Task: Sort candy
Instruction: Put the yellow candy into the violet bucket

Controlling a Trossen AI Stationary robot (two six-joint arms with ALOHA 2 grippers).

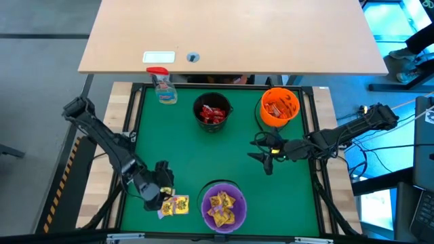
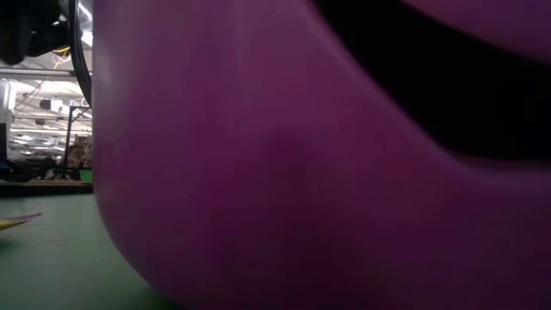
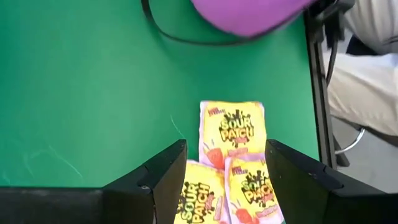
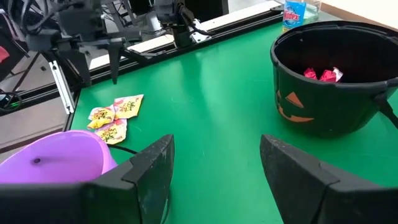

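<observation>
Candy first: your yellow packets [image 1: 175, 205] lie flat on the green mat [image 1: 183, 146] at the near edge, just beside the purple bowl [image 1: 224, 205], three of them bunched together. Your left gripper [image 3: 224, 180] sits right over them with its fingers about half open, one to each side of the bunch, and nothing is held between them. More yellow candy fills that purple bowl. Look to the middle of the mat and you find your right gripper [image 1: 261, 157], high over bare green, its fingers also standing about half open and empty. Farther back, the black bowl [image 1: 213, 112] holds red packets and the orange bowl [image 1: 279, 106] holds orange ones. A spray bottle [image 1: 163, 86] stands at the far left corner.
</observation>
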